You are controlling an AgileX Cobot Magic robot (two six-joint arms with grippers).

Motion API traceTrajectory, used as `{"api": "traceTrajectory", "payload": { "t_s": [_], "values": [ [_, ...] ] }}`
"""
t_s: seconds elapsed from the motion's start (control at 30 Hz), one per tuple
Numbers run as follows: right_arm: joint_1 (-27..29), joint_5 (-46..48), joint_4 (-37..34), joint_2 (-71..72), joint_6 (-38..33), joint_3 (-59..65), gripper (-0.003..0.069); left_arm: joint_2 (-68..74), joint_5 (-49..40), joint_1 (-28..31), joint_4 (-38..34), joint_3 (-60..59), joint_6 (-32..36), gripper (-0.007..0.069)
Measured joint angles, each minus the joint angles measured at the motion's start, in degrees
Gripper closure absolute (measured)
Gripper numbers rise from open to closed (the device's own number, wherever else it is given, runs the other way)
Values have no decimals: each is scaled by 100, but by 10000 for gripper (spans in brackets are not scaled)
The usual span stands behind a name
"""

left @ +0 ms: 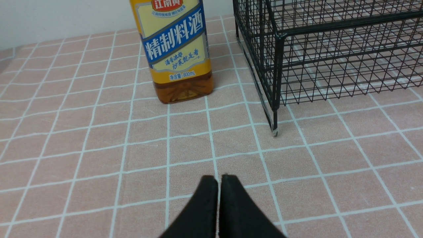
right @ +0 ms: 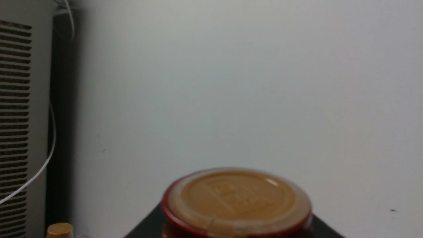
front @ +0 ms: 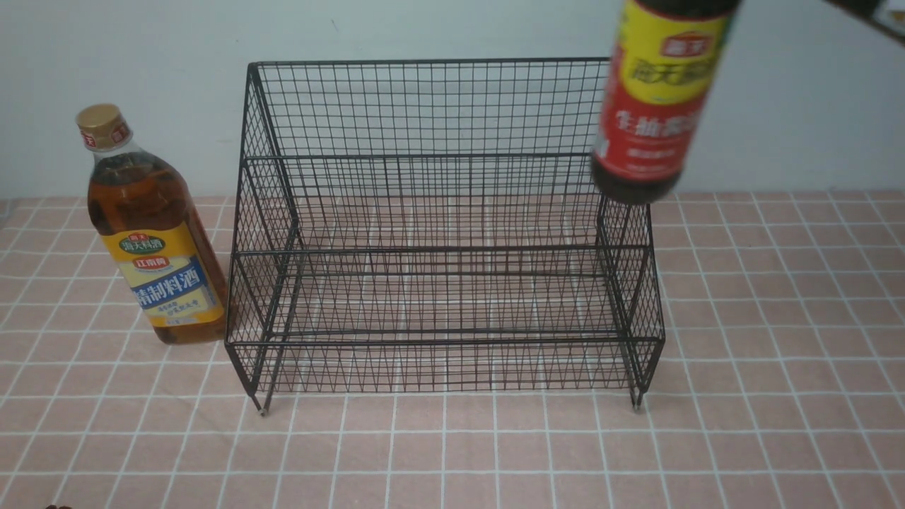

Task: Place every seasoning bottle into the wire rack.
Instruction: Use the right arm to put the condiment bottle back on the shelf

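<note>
The black wire rack (front: 445,233) stands on the pink checked cloth, both tiers empty. The amber bottle (front: 152,240), gold cap and yellow-blue label, stands upright just beside the rack's left end; it also shows in the left wrist view (left: 176,49), next to the rack's corner (left: 277,66). The dark bottle (front: 654,99), yellow-red label, hangs in the air above the rack's right end, its top out of frame. My right gripper (right: 236,233) is shut on it below its red-rimmed cap (right: 236,198). My left gripper (left: 219,178) is shut and empty, low over the cloth in front of the amber bottle.
A pale wall runs behind the table. Part of my right arm (front: 877,14) shows at the top right corner. In the right wrist view a grey vented unit (right: 15,125) with a white cable stands off to one side.
</note>
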State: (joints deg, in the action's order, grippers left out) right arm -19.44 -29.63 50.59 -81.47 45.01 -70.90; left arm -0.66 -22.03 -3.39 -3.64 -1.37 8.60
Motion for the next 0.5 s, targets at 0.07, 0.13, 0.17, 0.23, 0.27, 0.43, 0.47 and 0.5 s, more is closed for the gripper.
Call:
{"api": "traceTrajectory", "payload": {
  "t_s": [0.07,0.13,0.17,0.23,0.27,0.43,0.47,0.5],
  "values": [
    [-86,1,22,-287,14,-162,389,0,0,0,0,0,0,631],
    [-168,7,30,-761,38,-392,389,0,0,0,0,0,0,631],
    [-175,7,36,-897,38,-445,389,0,0,0,0,0,0,631],
    [-179,37,43,-1228,38,-557,389,0,0,0,0,0,0,631],
    [-179,49,43,-1307,38,-580,389,0,0,0,0,0,0,631],
    [-179,113,43,-1822,38,-650,389,0,0,0,0,0,0,631],
    [-179,120,48,-1898,51,-650,389,0,0,0,0,0,0,631],
    [-179,133,57,-1950,76,-650,389,0,0,0,0,0,0,631]
  ]
}}
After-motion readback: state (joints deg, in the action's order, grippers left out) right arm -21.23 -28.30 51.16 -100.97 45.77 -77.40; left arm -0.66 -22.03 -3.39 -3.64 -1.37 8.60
